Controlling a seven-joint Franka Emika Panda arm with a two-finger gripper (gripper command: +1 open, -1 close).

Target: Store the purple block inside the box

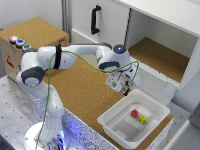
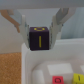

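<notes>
- On the cork-topped work surface, near its edge at the exterior view's right, sits the box, a white shallow tub with a rimmed edge and translucent walls
- Inside the box lie a red block and a yellow block, just beside each other, close to its far end
- Above the box's cabinet-side rim hangs the gripper; the wrist view shows its fingers clamped on either side of the purple block
- The purple block is held clear of the surface, over the edge of the box, with a yellow marking on its visible face; it is not yet resting inside
- At the exterior view's left stands a tan crate with coloured buttons on top
- Behind the surface is a white cabinet: a closed door with a black handle and an open compartment with a cork floor
- A green cable runs along the arm down to its base, which stands on a pale speckled floor plate
</notes>
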